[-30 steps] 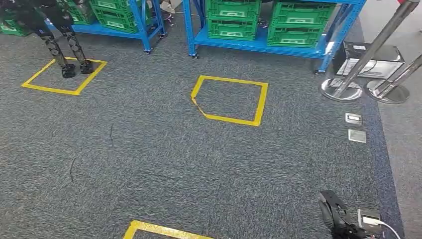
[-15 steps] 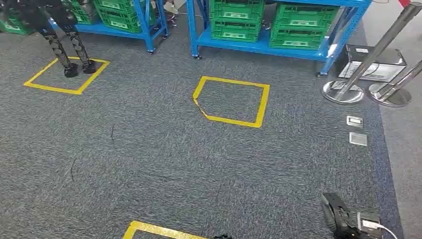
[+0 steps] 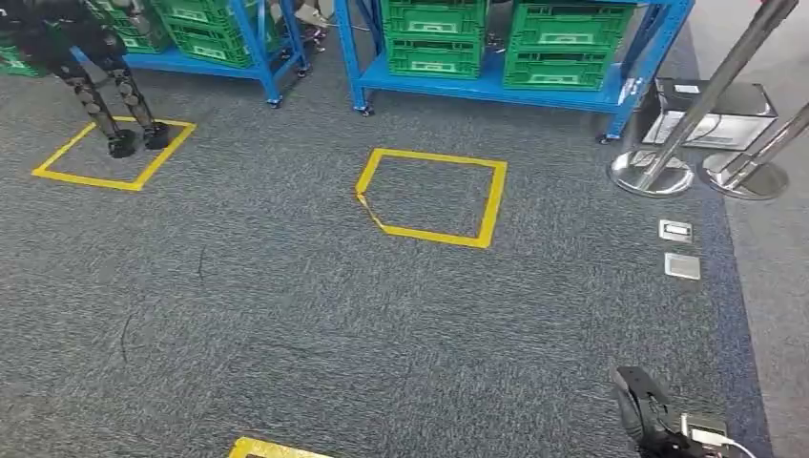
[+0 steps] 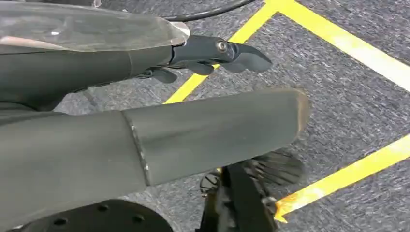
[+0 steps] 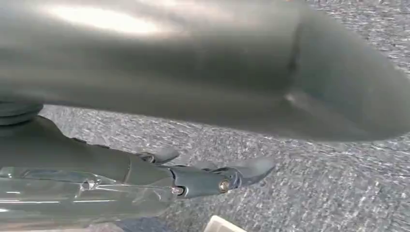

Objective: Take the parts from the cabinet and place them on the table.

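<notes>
Grey carpet (image 3: pixel 286 315) | left hand (image 4: pixel 193 121) empty, fingers apart | right hand (image 5: pixel 193 145) likewise

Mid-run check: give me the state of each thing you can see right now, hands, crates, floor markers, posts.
left hand: empty, fingers extended over the carpet
right hand: empty, fingers extended over the carpet
green crates: stacked on the blue rack, untouched
middle yellow tape square: unoccupied, tape torn at one corner
far yellow tape square: another robot's legs standing in it
silver posts: leaning, bases on the floor
</notes>
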You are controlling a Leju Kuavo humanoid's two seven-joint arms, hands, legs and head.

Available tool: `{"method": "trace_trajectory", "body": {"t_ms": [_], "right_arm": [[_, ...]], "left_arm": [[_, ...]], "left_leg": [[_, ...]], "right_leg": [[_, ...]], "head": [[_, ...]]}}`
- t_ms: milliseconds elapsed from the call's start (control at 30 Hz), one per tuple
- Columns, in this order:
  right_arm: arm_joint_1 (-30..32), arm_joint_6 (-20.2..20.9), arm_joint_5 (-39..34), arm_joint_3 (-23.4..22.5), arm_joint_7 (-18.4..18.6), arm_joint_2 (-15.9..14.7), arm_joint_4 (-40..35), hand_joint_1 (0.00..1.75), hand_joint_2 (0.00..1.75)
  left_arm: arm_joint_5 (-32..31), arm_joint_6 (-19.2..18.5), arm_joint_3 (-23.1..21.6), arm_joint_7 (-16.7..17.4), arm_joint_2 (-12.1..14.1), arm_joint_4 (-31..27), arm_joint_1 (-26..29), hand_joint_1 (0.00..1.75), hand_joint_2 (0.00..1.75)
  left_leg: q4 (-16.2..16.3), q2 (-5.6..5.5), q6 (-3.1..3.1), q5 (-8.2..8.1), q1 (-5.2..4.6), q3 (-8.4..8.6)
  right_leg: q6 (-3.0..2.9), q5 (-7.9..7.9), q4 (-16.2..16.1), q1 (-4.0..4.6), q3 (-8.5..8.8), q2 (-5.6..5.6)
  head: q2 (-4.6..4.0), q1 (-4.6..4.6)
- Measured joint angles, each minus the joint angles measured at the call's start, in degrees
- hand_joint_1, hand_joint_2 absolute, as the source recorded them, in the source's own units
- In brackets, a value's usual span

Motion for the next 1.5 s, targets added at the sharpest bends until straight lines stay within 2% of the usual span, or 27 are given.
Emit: {"method": "trace_trajectory", "body": {"t_ms": [100,133,167,267,300,333,433,500,533,567,600,633,667,733,833,967,1000,1067,1133,1200,1233,1267,1300,1333,1367,1400,1500], "right_arm": [[0.0,0.0,0.0,0.0,-0.1,0.0,0.0,0.00,0.00],[0.0,0.0,0.0,0.0,-0.1,0.1,0.0,0.00,0.00],[0.0,0.0,0.0,0.0,-0.1,0.1,0.0,0.00,0.00],[-0.1,0.0,-0.1,0.0,-0.2,0.1,0.0,0.00,0.00],[-0.1,0.0,-0.1,0.0,-0.2,0.0,0.0,0.00,0.00],[-0.1,0.0,-0.1,0.0,-0.2,0.0,0.0,0.00,0.00],[-0.1,0.0,-0.1,0.0,-0.2,0.0,0.0,0.00,0.00],[0.3,0.0,-0.1,0.0,-0.1,0.0,0.0,0.00,0.00],[0.5,0.0,-0.1,0.0,-0.1,0.0,0.0,0.00,0.00],[0.5,-0.1,-0.1,0.0,-0.1,0.0,0.0,0.00,0.00],[0.4,-0.1,-0.2,0.0,-0.2,0.0,0.0,0.00,0.00],[0.3,-0.1,-0.2,0.0,-0.2,0.0,0.1,0.00,0.00],[0.5,-0.1,-0.2,0.0,-0.2,0.0,0.2,0.00,0.00],[0.2,-0.1,-0.3,0.0,-0.1,0.0,0.2,0.00,0.00],[0.1,-0.2,-0.3,0.0,-0.2,-0.1,0.3,0.00,0.00],[-0.1,-0.1,-0.3,0.0,-0.2,-0.1,0.3,0.00,0.00],[-0.1,-0.1,-0.3,0.0,-0.2,-0.1,0.3,0.00,0.00],[-0.1,-0.1,-0.3,0.0,-0.2,-0.1,0.3,0.00,0.00],[-0.1,-0.1,-0.3,0.0,-0.2,-0.1,0.3,0.00,0.00],[-0.2,-0.1,-0.3,0.0,-0.2,-0.1,0.3,0.00,0.00],[-0.3,-0.1,-0.3,0.0,-0.2,-0.1,0.3,0.00,0.00],[-0.3,-0.1,-0.3,0.0,-0.2,-0.2,0.3,0.00,0.00],[-0.2,-0.1,-0.3,0.0,-0.2,-0.2,0.3,0.00,0.00],[-0.2,-0.1,-0.3,0.0,-0.2,-0.2,0.3,0.00,0.00],[-0.2,-0.1,-0.3,0.0,-0.2,-0.2,0.3,0.00,0.00],[-0.3,-0.1,-0.3,0.0,-0.2,-0.2,0.3,0.00,0.00],[-0.4,-0.1,-0.3,0.0,-0.2,-0.1,0.3,0.00,0.00]], "left_arm": [[0.0,0.0,0.0,0.0,0.3,0.0,0.1,0.00,0.00],[0.0,0.0,0.0,0.0,0.6,0.0,0.2,0.00,0.00],[0.0,0.0,0.0,0.0,0.6,0.0,0.0,0.00,0.00],[0.0,0.0,0.0,0.0,0.5,0.0,-0.1,0.00,0.00],[0.0,0.0,0.0,0.0,0.4,0.0,0.1,0.00,0.00],[0.0,0.0,0.0,0.0,0.4,0.0,0.1,0.00,0.00],[0.0,0.0,0.0,0.0,0.4,0.0,0.1,0.00,0.00],[0.0,0.0,0.0,0.0,0.2,0.0,0.4,0.00,0.00],[0.0,0.0,0.0,0.0,0.2,0.0,0.5,0.00,0.00],[0.0,0.0,0.0,0.0,0.2,0.0,0.6,0.00,0.00],[0.0,0.0,0.0,0.0,0.1,0.0,0.6,0.00,0.00],[0.0,0.0,0.0,0.0,0.1,0.0,0.6,0.00,0.00],[0.1,0.0,0.0,0.0,0.0,0.0,0.4,0.00,0.00],[0.2,0.0,0.0,0.0,-0.1,0.0,0.0,0.00,0.00],[0.5,0.3,0.0,0.0,-0.4,0.0,0.0,0.00,0.00],[0.7,0.6,-0.1,0.0,-0.4,0.0,-0.2,0.00,0.00],[0.7,0.6,-0.1,0.0,-0.5,0.0,-0.1,0.00,0.00],[0.7,0.6,-0.1,0.0,-0.4,0.0,0.0,0.00,0.00],[0.7,0.6,-0.1,0.0,-0.4,0.0,0.0,0.00,0.00],[0.7,0.6,-0.1,0.0,-0.4,0.0,-0.2,0.00,0.00],[0.7,0.6,-0.1,0.0,-0.4,0.0,-0.1,0.00,0.00],[0.7,0.6,-0.1,0.0,-0.6,0.0,0.0,0.00,0.00],[0.8,0.6,-0.1,0.0,-0.6,0.0,0.1,0.00,0.00],[0.8,0.6,-0.1,0.0,-0.6,0.0,0.1,0.00,0.00],[0.8,0.6,-0.1,0.0,-0.6,0.0,0.0,0.00,0.00],[0.8,0.6,-0.1,0.0,-0.6,0.0,0.0,0.00,0.00],[0.8,0.6,-0.1,0.0,-0.5,0.0,0.0,0.00,0.00]], "left_leg": [[-14.9,-0.06,1.95,9.78,-1.32,4.82],[-17.1,-0.05,2.50,9.17,-1.80,5.85],[-18.0,0.38,2.14,7.97,-1.93,6.37],[-19.7,0.15,2.92,7.36,-1.81,8.35],[-20.6,0.13,3.21,7.62,-1.51,9.80],[-20.9,0.16,3.31,7.19,-1.54,10.82],[-21.0,0.15,3.71,5.43,-1.58,12.88],[-21.0,0.11,3.71,4.09,-1.58,14.94],[-21.0,0.03,3.64,3.29,-1.57,16.23],[-21.0,0.03,3.46,2.49,-1.54,17.42],[-21.0,0.08,3.30,1.61,-1.54,18.61],[-21.0,0.16,3.14,0.84,-1.54,19.33],[-20.6,0.11,2.92,0.08,-1.56,20.13],[-21.1,0.05,2.15,0.01,-1.35,20.47],[-16.8,-0.01,1.35,0.26,-1.14,18.87],[-2.2,0.00,0.11,-7.11,-0.44,8.74],[-1.8,0.00,-0.12,-6.48,-0.25,7.48],[-8.4,0.01,-0.36,-0.75,0.15,8.70],[-18.4,-0.03,-0.61,5.77,0.59,11.91],[-19.1,0.09,0.01,2.22,0.24,11.46],[-19.2,-0.01,0.55,4.41,0.06,11.33],[-19.5,-0.07,0.46,5.50,0.53,11.46],[-19.4,0.01,0.00,5.22,0.39,11.55],[-19.4,0.01,0.46,5.39,0.21,11.47],[-19.4,-0.03,0.56,5.41,0.11,11.41],[-19.4,-0.04,0.83,5.31,-0.01,11.39],[-19.2,-0.11,1.55,5.09,-0.50,11.35]], "right_leg": [[0.12,-1.54,-0.4,0.06,1.80,0.26],[0.33,-2.16,-0.7,0.18,1.79,0.29],[0.69,-2.56,-1.4,0.25,2.37,0.36],[1.71,-1.66,-3.0,0.39,5.59,0.23],[1.90,-2.32,-2.1,0.32,5.15,-0.07],[2.00,-2.51,0.8,0.36,4.22,-0.32],[2.35,-6.68,14.5,0.47,-5.09,-0.49],[2.64,-9.67,16.1,0.46,-8.39,-0.51],[2.70,-9.19,14.0,0.46,-8.70,-0.51],[2.59,-6.71,10.4,0.47,-8.30,-0.52],[2.36,-2.06,5.6,0.47,-7.65,-0.59],[1.91,4.25,1.3,0.51,-7.38,-0.81],[1.33,6.05,1.0,0.91,-7.68,-1.00],[0.03,5.96,0.5,1.32,-6.43,-0.79],[-0.81,5.81,-1.4,1.03,-4.22,-0.67],[-1.13,5.29,-1.7,0.69,-4.03,-0.56],[-0.95,5.11,-1.7,0.50,-3.82,-0.45],[-0.43,4.61,-1.6,-0.02,-3.05,-0.33],[0.27,4.15,-1.6,-0.26,-2.49,-0.31],[1.02,4.01,-1.4,-0.18,-2.64,-0.12],[1.68,3.71,-1.4,-0.05,-2.81,-0.19],[1.71,3.19,-0.9,-0.04,-2.77,-0.22],[-0.13,2.82,-1.1,-0.09,-2.63,-0.21],[-1.55,3.64,-1.1,-0.02,-2.75,-0.20],[-1.56,3.68,-1.2,-0.03,-2.72,-0.22],[-1.37,3.78,-1.4,-0.09,-2.63,-0.23],[0.56,4.02,-2.1,-0.55,-2.19,-0.22]], "head": [[0.00,-0.09],[0.00,-0.11],[0.00,-0.22],[0.00,-0.04],[0.00,0.18],[-0.02,0.35],[0.00,0.88],[0.00,0.99],[0.00,1.27],[0.00,1.55],[0.00,1.73],[0.00,1.86],[0.00,1.50],[0.00,1.18],[-0.02,1.27],[0.00,0.63],[0.00,0.52],[0.00,0.46],[-0.02,0.31],[0.00,-0.22],[0.00,0.11],[0.00,0.11],[0.00,0.37],[0.00,0.68],[0.00,0.74],[0.00,0.98],[0.00,1.31]]}}
